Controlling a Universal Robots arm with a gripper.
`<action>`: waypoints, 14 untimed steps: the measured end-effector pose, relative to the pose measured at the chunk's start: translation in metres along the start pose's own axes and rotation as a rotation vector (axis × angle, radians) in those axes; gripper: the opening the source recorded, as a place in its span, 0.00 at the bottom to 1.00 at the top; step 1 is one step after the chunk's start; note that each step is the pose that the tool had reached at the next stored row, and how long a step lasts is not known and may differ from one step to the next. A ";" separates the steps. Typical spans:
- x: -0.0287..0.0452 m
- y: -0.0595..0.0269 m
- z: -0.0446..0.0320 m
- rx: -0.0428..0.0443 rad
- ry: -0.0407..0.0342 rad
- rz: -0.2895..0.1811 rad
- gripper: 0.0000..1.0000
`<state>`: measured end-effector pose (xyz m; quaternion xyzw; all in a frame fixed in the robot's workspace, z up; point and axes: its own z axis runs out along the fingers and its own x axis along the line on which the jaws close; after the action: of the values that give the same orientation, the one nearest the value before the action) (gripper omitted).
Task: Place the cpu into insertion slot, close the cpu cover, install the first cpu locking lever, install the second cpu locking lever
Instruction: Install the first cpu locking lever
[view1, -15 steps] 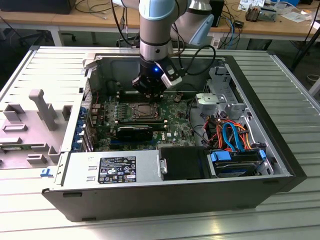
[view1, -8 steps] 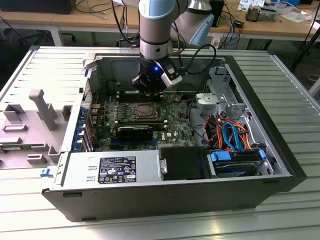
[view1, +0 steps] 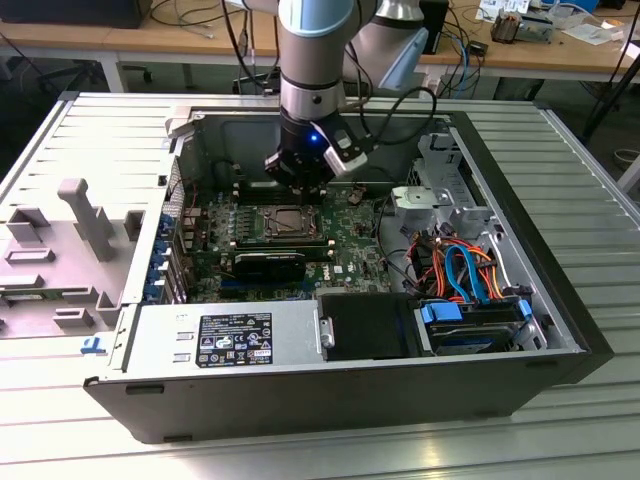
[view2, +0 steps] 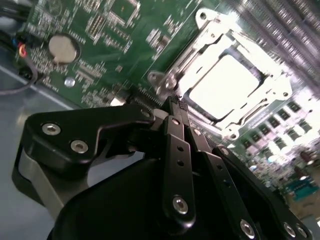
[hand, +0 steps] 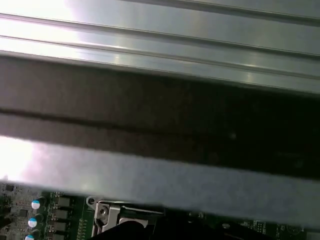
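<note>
The cpu (view2: 227, 85) lies flat in the insertion slot (view1: 270, 224), its silver top glaring bright in the second wrist view. The cpu cover (view2: 215, 27) is down around it as a silver frame. My gripper (view1: 300, 192) hangs low over the green board, just behind the slot in the exterior view. In the second wrist view the gripper (view2: 173, 100) has its black fingers (view2: 177, 150) pressed together, with the tips at the slot's corner beside a small silver hooked tab (view2: 160, 78). I cannot tell whether the tips touch it.
A black expansion card (view1: 270, 265) lies in front of the slot. The power supply (view1: 225, 340) and a drive with blue and orange cables (view1: 460, 265) fill the case front. A coin battery (view2: 63, 48) sits on the board. The grey case wall (hand: 160, 125) is close.
</note>
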<state>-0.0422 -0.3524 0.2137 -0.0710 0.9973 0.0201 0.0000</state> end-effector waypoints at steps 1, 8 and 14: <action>0.0003 -0.0031 -0.0001 0.0001 0.0003 0.000 0.11; 0.0037 -0.0280 -0.0007 -0.0001 0.0006 0.000 0.11; 0.0031 -0.0285 -0.0181 0.0001 0.0007 0.000 0.11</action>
<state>-0.0412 -0.3817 0.2306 -0.0710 0.9973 0.0200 -0.0003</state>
